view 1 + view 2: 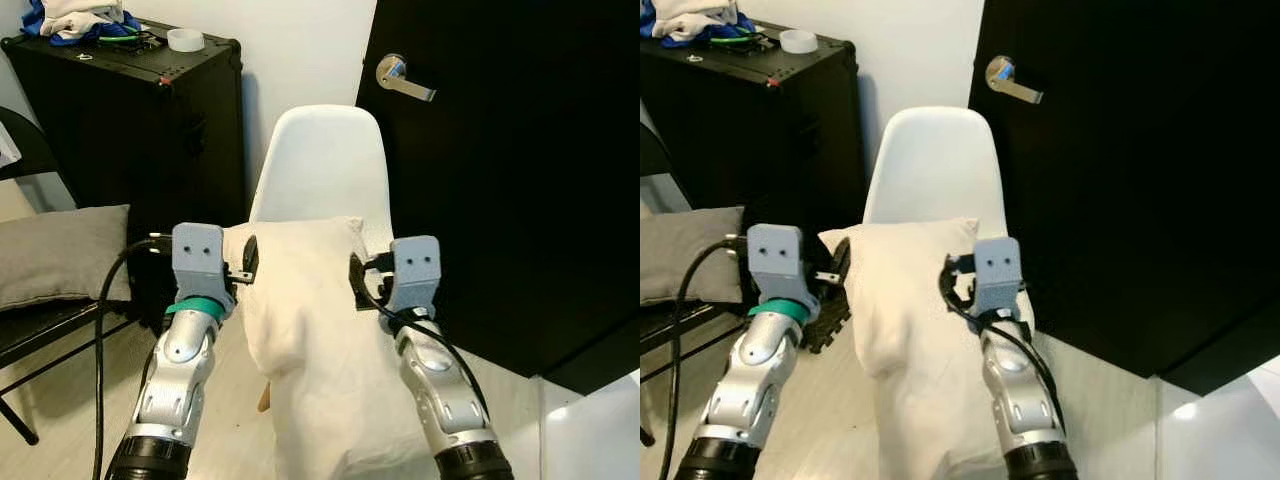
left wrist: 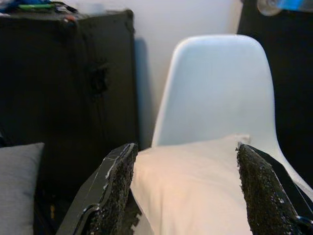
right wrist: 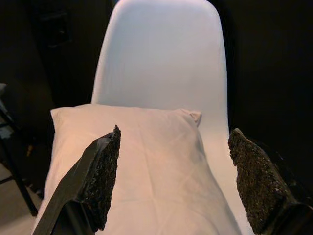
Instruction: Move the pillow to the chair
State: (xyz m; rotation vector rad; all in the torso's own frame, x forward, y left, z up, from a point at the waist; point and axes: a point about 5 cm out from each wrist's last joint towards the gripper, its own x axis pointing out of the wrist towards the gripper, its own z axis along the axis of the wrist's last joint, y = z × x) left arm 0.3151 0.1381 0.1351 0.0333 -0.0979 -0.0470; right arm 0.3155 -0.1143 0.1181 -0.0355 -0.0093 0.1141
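Black cabinet (image 1: 150, 120) and door (image 1: 500, 150) closely flank the chair (image 1: 320, 160).

A white wall (image 1: 300, 60) stood at twelve o'clock. A black door (image 1: 500, 150) with a silver lever handle (image 1: 400, 76) filled the side from one to three o'clock. At ten to eleven o'clock a black cabinet (image 1: 140, 120) stood against the wall, carrying a heap of blue and white cloth (image 1: 75, 18) and a white roll of tape (image 1: 185, 40). At nine o'clock a grey cushion (image 1: 60, 255) lay on a black-framed seat (image 1: 40, 340). The floor (image 1: 70, 420) was pale, with a bright patch at four o'clock.
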